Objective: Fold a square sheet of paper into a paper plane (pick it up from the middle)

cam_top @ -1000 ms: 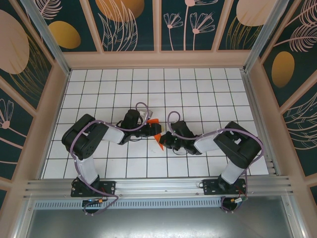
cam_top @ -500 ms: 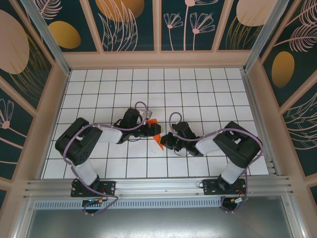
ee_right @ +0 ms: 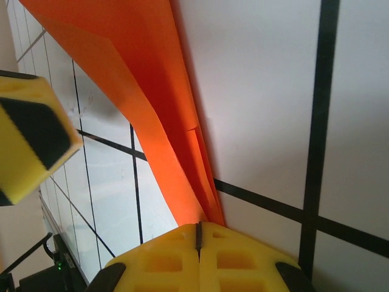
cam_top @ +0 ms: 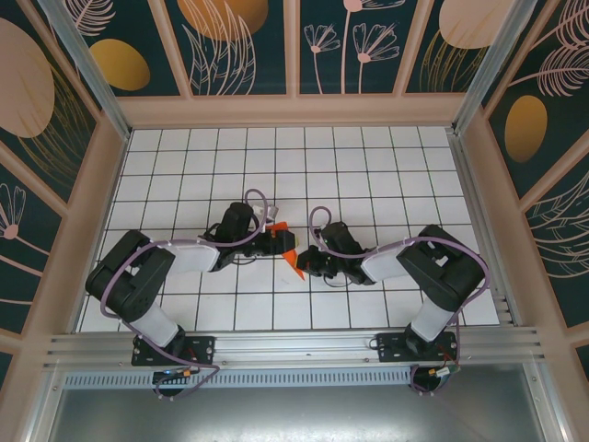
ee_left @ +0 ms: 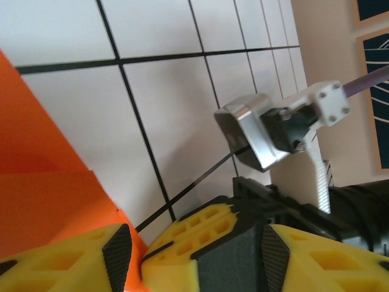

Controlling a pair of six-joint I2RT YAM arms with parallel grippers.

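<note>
Top view: paper [cam_top: 294, 264] lies abt mid-bench [cam_top: 368, 166], a bit nearer the near edge than the far one, folded down to a small pointed shape. L claw [cam_top: 274, 241] comes at it from the left side, R claw [cam_top: 306, 261] from the right, both tips right at the paper. Too small here to read either claw's state.

L wrist view: paper [ee_left: 42, 182] takes the left side, flat on the white tiles, layers stepped w/ a visible fold edge. L claw [ee_left: 194, 258] is spread: its two dark pads stand well apart. One finger [ee_left: 61, 267] hovers over the paper's corner but isn't clamped on it as far as I can see. The yellow block btw the pads looks like the other arm's tip; can't be sure.

R wrist view: paper [ee_right: 140, 79] runs as a long narrowing strip into the R claw [ee_right: 198, 234], fingers pressed together w/ the paper's end pinched in the seam. One L claw finger [ee_right: 30, 134] sits just beside the strip.

Handling, my read: v. thin, v. light, floppy where single-layer, stiffer along stacked creases. On smooth tile it prob slides if pushed rather than pinned. It crumples or tears w/ a hard or twisting pinch. Best hold is on the layered fold near the middle, pads flat across the crease, not on a loose edge or the point.
</note>
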